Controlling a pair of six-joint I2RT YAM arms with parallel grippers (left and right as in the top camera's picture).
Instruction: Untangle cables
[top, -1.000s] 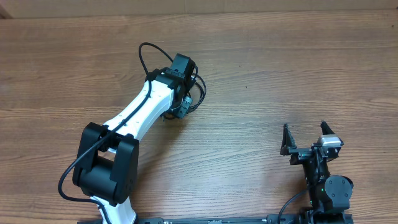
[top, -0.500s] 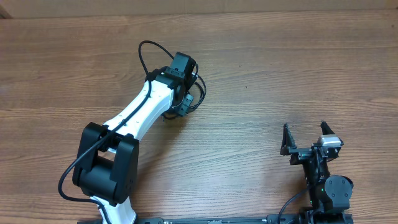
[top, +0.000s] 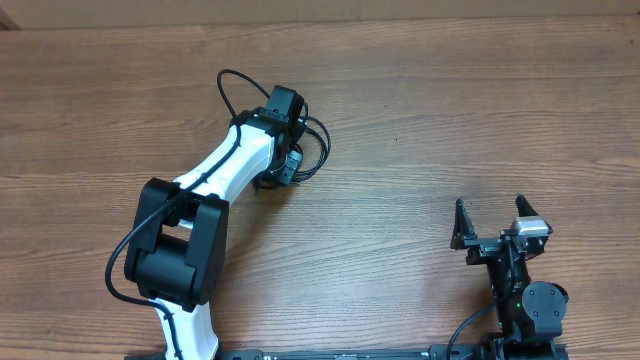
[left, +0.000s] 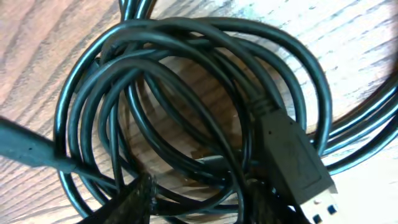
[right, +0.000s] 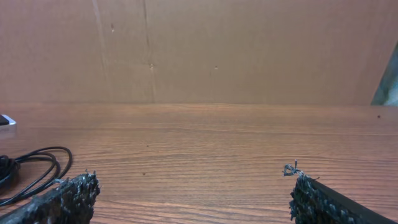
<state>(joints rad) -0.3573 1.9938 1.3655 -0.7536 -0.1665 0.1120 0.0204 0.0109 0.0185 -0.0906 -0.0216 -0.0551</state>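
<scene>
A tangled coil of black cables (top: 322, 146) lies on the wooden table, just left of centre, with one loop (top: 224, 84) sticking out. In the left wrist view the coil (left: 81, 93) fills the frame, with a black USB plug (left: 291, 155) at the right. My left gripper (top: 286, 166) is down on the coil. Its fingers (left: 199, 202) stand apart with several cable strands between them. My right gripper (top: 490, 226) is open and empty near the table's front right, far from the coil (right: 193, 193). A bit of cable (right: 45, 159) shows at its far left.
A brown cardboard wall (right: 205, 50) stands behind the far table edge. The wooden table (top: 450, 110) stretches bare between the coil and the right arm.
My left arm has come down a little towards the coil. The right arm has not moved.
</scene>
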